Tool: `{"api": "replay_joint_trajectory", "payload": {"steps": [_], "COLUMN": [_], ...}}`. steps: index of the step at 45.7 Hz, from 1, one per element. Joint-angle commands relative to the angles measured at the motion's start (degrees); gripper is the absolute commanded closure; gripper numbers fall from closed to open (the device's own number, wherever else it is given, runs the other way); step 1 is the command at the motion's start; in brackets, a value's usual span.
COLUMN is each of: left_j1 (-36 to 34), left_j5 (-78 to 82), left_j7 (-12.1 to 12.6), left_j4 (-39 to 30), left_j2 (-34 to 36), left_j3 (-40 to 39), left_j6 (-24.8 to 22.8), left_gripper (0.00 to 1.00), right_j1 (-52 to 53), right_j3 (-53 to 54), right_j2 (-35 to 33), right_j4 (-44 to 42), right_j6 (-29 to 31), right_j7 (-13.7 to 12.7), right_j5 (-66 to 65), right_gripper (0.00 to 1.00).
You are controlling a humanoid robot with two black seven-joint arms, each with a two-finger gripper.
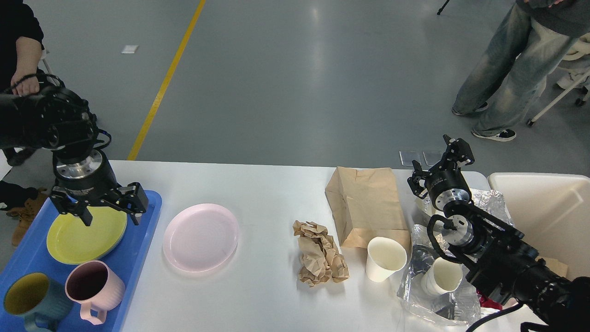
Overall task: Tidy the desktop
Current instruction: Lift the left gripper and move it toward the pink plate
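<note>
I am hanging my left gripper [109, 213] over the blue tray [143, 230], its fingers spread wide and pointing down, holding nothing; one tip is sitting over the yellow plate [78, 237] and the other over the tray's right-hand part. The step in hand, as I am reading it, is collecting the pink plate [201, 236], which is lying flat on the desktop [258, 193] just beside the tray, to the right of my left gripper and a little nearer to me. To do that well I am thinking of travelling right past the tray's rim, keeping the fingers wide, then coming down on the plate's near-left edge so one finger is slipping under the lip and the other is pressing on top; a flat plate is offering little to pinch, so a shallow, tilted approach is probably suiting it better than a straight drop; the pink mug [94, 288] and the teal mug [27, 302] are filling the tray's near end, so the plate is likely best stacked on the yellow one.

My right gripper [438, 162] is poised above the far right of the desktop, beyond the brown paper bag [366, 205]; its fingers are parted and empty. The desktop itself is spreading beneath both arms, bearing also crumpled paper [320, 253], two paper cups, one [385, 259] standing free and another [442, 276] on clear wrapping.
</note>
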Motion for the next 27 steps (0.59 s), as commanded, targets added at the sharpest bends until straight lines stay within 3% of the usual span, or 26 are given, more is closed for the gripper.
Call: {"api": "replay_joint_trajectory", "payload": {"steps": [1,15,27], "left_j1": [5.87,13.0,15.9], "left_j5": [-0.96,-0.96,-0.78], "left_j7": [0.43,0.7,1.48], "left_j4": [1.52,5.3,7.06], "left_j2": [-0.84,-0.84,-3.39], "left_j3": [-4.82,-13.97,-14.06], "left_j6": [3.54,13.74,13.74], "left_gripper": [0.05,0.05,0.05], "right_j1": [0.0,0.0,0.0], "right_j3": [0.0,0.0,0.0], "right_j2": [0.0,0.0,0.0], "right_j4": [0.09,0.09,0.18], "right_j6": [0.0,0.0,0.09], "right_j7": [0.0,0.0,0.0], "right_j5": [0.0,0.0,0.0], "right_gripper": [0.0,0.0,0.0]}}
